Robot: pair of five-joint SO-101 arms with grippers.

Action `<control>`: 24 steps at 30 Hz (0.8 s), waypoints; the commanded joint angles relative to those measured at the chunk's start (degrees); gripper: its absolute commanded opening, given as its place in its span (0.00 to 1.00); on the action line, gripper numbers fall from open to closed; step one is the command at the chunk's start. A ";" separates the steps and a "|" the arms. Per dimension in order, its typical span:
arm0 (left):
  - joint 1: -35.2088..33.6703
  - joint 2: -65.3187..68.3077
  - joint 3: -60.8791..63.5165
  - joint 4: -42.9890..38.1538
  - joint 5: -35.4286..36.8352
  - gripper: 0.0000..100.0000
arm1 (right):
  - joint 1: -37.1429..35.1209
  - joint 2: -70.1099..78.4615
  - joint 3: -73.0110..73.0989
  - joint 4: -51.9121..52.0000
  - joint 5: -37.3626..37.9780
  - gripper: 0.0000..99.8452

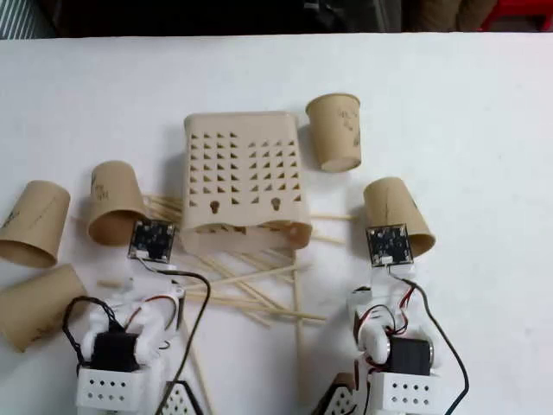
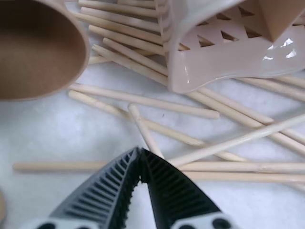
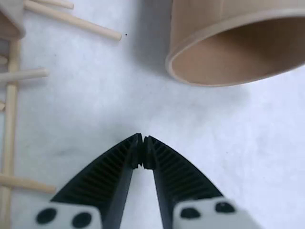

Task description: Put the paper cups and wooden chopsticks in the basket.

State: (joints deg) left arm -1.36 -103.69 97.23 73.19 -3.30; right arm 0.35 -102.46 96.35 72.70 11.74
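Left gripper (image 2: 140, 155): jaws pressed together, nothing held, tips hanging over one chopstick (image 2: 143, 131) of the scatter in front of the basket (image 2: 214, 71).

Right gripper (image 3: 143, 143): jaws together, empty, just short of the mouth of a paper cup (image 3: 238, 43) lying on its side right of the basket.

Chopsticks are judged light, stiff and round, so apt to roll; pinch them mid-length. Cups are light and thin-walled, so crushable; take the rim gently.

Other cups (image 1: 34, 223): three left of the basket, one behind its right corner.
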 commanded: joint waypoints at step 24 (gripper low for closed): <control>0.22 0.13 -0.70 -5.63 -0.44 0.03 | -7.16 -0.84 -1.32 -1.27 0.00 0.02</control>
State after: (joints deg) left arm -1.36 -103.69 97.23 71.96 -3.30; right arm -6.24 -102.46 96.35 72.70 11.74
